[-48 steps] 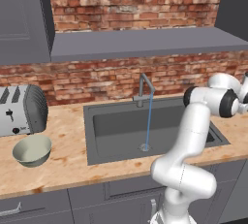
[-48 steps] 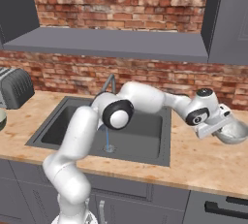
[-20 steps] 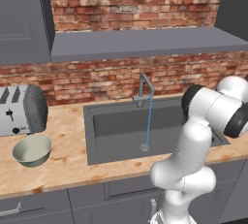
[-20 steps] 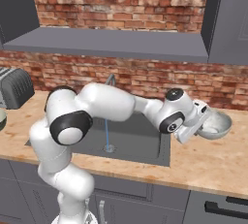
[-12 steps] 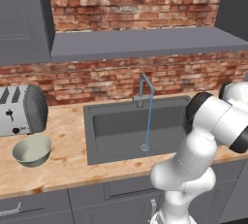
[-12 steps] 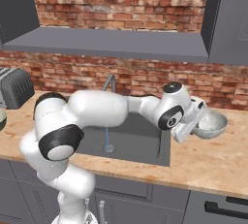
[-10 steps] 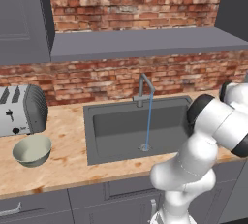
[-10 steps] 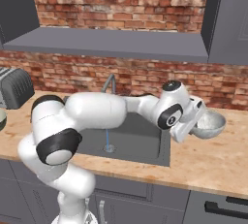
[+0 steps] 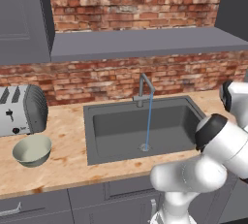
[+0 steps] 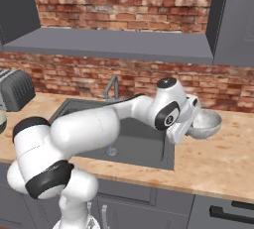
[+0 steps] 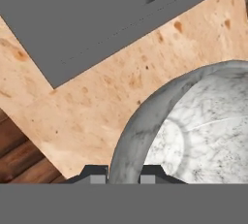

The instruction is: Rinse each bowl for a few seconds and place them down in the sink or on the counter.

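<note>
Lifted since earlier, speckled bowl [image 10: 204, 124] hangs above counter [image 10: 218, 166]; tool [image 11: 123, 175] pinches its rim.

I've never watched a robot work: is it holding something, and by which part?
Yes: the gripper holds the grey-white speckled bowl by its rim, one finger inside, one outside.

The speckled bowl [image 11: 193, 126] is showing grey-white marbling inside (darker grey outside). The other bowl [image 9: 32, 150] is looking pale cream within, grey-green without. The surface [image 9: 68, 140] is showing tan-orange wood grain; the sink [image 9: 140, 126] dark grey.
</note>
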{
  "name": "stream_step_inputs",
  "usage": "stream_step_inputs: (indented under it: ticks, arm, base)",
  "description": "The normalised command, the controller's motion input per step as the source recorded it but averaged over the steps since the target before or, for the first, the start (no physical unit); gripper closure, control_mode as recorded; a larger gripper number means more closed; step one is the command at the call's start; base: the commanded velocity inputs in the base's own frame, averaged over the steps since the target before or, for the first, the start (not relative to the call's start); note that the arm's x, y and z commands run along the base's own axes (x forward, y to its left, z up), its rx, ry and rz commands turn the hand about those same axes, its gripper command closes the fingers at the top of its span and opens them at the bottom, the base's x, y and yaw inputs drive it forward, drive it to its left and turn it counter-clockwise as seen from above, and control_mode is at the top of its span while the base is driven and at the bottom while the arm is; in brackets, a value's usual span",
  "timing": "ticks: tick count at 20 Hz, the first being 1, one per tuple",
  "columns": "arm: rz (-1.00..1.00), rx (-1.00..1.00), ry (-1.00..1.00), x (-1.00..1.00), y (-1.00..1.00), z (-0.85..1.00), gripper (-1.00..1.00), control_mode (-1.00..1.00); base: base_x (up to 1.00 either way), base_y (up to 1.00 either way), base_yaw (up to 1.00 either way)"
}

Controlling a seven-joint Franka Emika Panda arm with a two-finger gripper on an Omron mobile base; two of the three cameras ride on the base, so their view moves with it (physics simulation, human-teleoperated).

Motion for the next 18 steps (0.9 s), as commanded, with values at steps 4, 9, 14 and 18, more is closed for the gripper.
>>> stream_step_inputs:
  ticks: [4,9,14,18]
  arm:
    - [0.08,-0.04,-0.05,-0.19,0.39,0.04,1.00,-1.00]
    - [0.08,-0.02,-0.04,-0.14,0.34,0.00,1.00,-1.00]
    - [0.13,0.02,0.07,0.00,0.23,0.10,1.00,-1.00]
    - [0.15,0.06,0.14,0.00,0.19,0.20,1.00,-1.00]
  base:
    - [0.00,0.00,0.00]
    - [0.00,0.00,0.00]
    - [0.00,0.00,0.00]
    - [0.00,0.00,0.00]
